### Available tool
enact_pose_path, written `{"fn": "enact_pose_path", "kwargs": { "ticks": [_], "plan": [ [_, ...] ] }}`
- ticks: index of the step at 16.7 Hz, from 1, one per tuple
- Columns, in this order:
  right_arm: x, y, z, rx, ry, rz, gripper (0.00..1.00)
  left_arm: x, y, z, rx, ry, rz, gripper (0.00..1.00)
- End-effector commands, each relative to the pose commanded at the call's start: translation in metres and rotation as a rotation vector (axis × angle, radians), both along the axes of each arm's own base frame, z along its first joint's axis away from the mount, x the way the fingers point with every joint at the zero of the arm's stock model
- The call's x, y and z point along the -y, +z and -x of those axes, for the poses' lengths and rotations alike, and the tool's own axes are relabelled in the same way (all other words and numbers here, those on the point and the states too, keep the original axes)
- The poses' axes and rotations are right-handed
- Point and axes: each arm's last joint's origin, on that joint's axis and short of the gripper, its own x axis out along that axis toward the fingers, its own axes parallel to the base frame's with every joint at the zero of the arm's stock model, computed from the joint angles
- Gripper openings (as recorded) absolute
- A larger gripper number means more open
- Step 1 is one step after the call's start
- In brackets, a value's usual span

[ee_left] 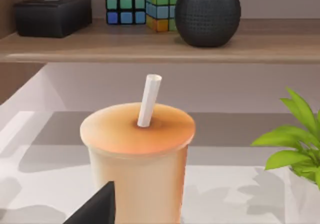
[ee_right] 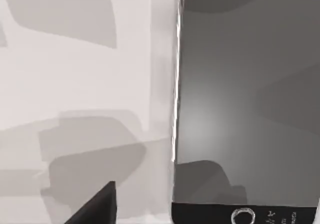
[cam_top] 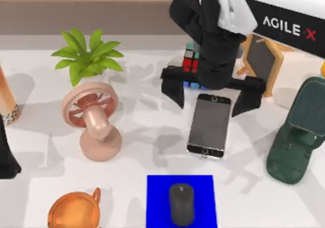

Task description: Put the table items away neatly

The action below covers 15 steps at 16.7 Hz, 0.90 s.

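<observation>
- The phone point(cam_top: 209, 126) lies flat on the bench point(cam_top: 152, 136), right of centre, its long axis running from the far side toward the near edge, home-button end nearer.
- The right gripper point(cam_top: 213, 93) hangs over the phone's far end with fingers point(cam_top: 173, 90) spread wide, one on each side of the phone's width and empty. Closing would likely pinch across the short axis, but the fingers sit toward the far end, not mid-length.
- In the right wrist view the phone point(ee_right: 250, 109) lies close below, one long edge beside bare bench point(ee_right: 75, 84).
- The mouse point(cam_top: 182, 203) rests on a blue mat point(cam_top: 157, 197) at the near edge, in front of the phone and apart from it.
- The right arm is plainly nearer the phone; the left arm sits parked at the far left beside a drink cup point(ee_left: 137, 154). Whether its fingers are spread I cannot tell.
</observation>
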Motion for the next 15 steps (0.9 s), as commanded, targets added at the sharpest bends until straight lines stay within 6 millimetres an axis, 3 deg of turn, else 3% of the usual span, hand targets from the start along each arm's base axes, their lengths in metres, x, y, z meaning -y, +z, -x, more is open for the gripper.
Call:
{"fn": "enact_pose_path", "kwargs": {
  "ticks": [3,10,13,15],
  "plan": [
    [0.009,0.0,-0.009,-0.008,-0.024,0.004,1.0,0.0,0.0,0.0,0.0,0.0,0.0,1.0],
    [0.008,-0.006,-0.004,-0.011,-0.024,0.005,1.0,0.0,0.0,0.0,0.0,0.0,0.0,1.0],
    [0.009,-0.021,-0.007,-0.002,-0.025,-0.001,1.0,0.0,0.0,0.0,0.0,0.0,0.0,1.0],
    [0.009,-0.042,-0.009,-0.004,-0.021,-0.001,1.0,0.0,0.0,0.0,0.0,0.0,0.0,1.0]
  ]
}}
